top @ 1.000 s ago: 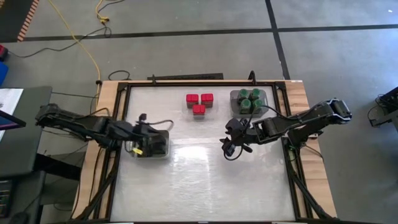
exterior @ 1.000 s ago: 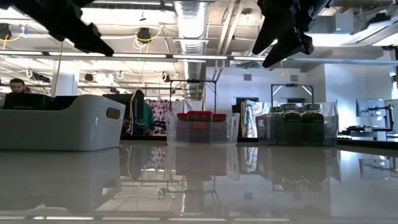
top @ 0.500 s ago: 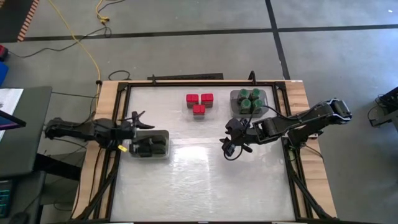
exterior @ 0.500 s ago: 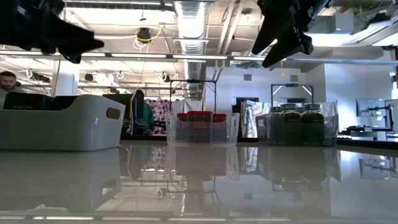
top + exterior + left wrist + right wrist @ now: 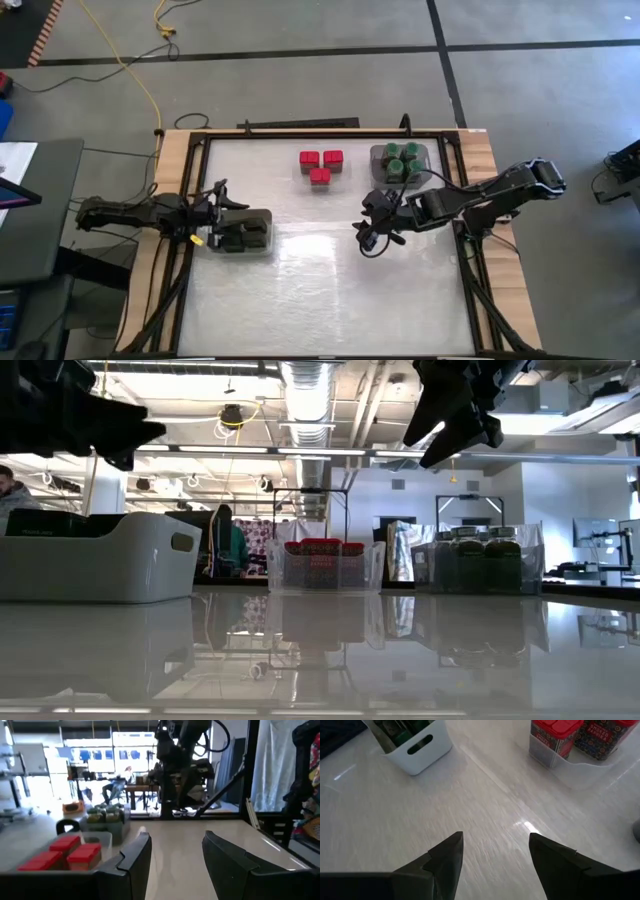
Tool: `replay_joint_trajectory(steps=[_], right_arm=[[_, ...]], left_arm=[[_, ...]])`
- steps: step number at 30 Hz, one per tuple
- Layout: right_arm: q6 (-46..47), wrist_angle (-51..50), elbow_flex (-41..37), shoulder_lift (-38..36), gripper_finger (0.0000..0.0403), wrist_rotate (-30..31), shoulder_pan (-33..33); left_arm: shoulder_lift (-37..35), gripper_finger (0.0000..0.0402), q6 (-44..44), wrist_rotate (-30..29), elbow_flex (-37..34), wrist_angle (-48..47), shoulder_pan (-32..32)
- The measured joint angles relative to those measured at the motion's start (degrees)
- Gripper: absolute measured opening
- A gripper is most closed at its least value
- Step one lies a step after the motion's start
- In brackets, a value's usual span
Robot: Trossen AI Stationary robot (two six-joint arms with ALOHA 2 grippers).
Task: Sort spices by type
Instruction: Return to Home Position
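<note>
Three red-lidded spice blocks (image 5: 320,165) stand in a clear tray at the far middle of the table. Green-lidded jars (image 5: 400,162) fill a tray at the far right. Dark tins (image 5: 243,233) sit in a pale tray (image 5: 262,246) at the left. My left gripper (image 5: 228,197) is open and level at the table's left edge, beside that tray, with nothing between its fingers (image 5: 172,855). My right gripper (image 5: 368,240) hangs open above the table's middle right, slanting down over bare tabletop (image 5: 492,850).
Bare glossy tabletop (image 5: 330,290) takes up the middle and near half. A dark frame (image 5: 300,128) runs around the table. In the low view the pale tray (image 5: 100,555), red blocks (image 5: 320,565) and green jars (image 5: 480,565) stand in a row. A person (image 5: 12,485) shows in the room behind.
My left gripper has drawn back from above the pale tray toward the table's left edge, tipping from pointing downward to about level. The tray and its tins stay put. My right arm has kept still.
</note>
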Motion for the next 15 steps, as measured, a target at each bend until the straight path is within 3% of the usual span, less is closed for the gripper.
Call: replay_joint_trajectory(steps=[8, 15], right_arm=[[-1.8, 0.1, 0.0, 0.0, 0.0255, 0.0, 0.0], [-3.0, -6.0, -0.8, 0.0, 0.0255, 0.0, 0.5]], left_arm=[[0.0, 0.0169, -1.4, -0.8, -0.1, -3.5, 0.0], [0.1, 0.0169, -0.9, -2.9, -0.2, -3.8, 0.0]])
